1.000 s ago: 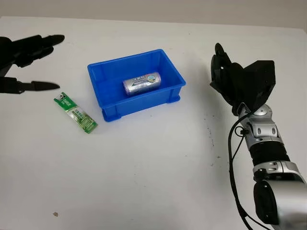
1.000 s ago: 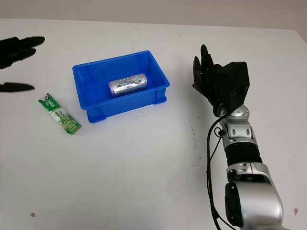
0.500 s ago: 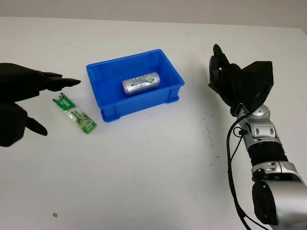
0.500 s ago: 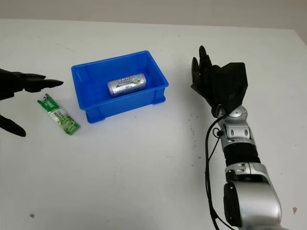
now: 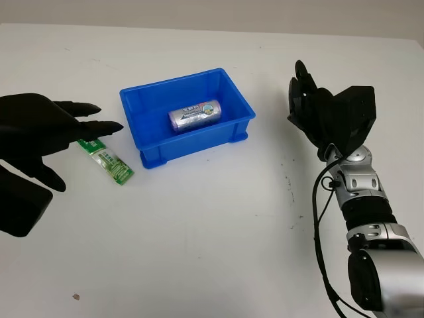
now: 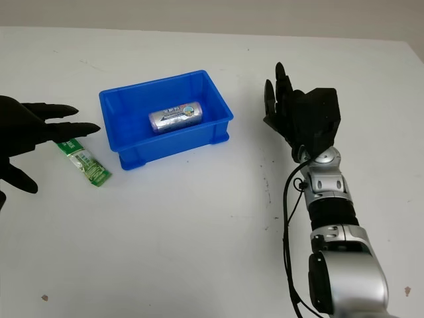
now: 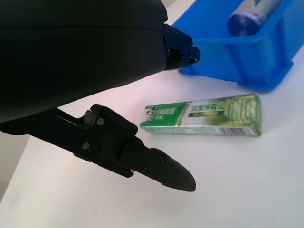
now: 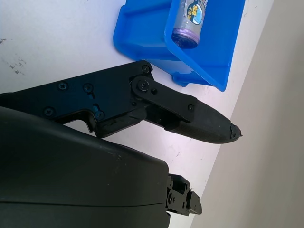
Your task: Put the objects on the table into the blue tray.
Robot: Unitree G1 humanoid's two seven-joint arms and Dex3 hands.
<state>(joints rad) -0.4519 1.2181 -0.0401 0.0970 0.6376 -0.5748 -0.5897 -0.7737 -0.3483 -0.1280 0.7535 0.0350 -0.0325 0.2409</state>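
- The left hand (image 5: 36, 132) is open and holds nothing: its fingers (image 5: 99, 126) point toward the blue tray (image 5: 142, 129), with the thumb (image 5: 46, 177) well apart from them, and the fingertips stop short of the tray's left wall.
- Directly beneath those fingertips, on the white table (image 5: 212, 225), lies the green packet (image 5: 106, 159), a long, box-shaped carton just beside the tray's left wall and outside it. In the left wrist view the packet (image 7: 204, 115) lies beyond the thumb (image 7: 156, 166), with bare table between them, so nothing grips it.
- The right hand (image 5: 315, 109) is parked well to the right of the tray, raised above the table, open and holding nothing, its fingers extended upward close alongside one another.
- Inside the tray a silver can (image 5: 194, 116) lies on its side near the middle of the floor; the right wrist view shows the same can (image 8: 190, 16) within the blue walls.
- Judged from this layout, the task is about half done: the can is in the tray, while the packet, the one object on the table outside the tray, is still out.
- What remains, as I read it, is to lower the left hand onto the packet, pinch it, carry it over the tray's left wall and release it. Such a long, slim carton may be awkward to lift off the table.
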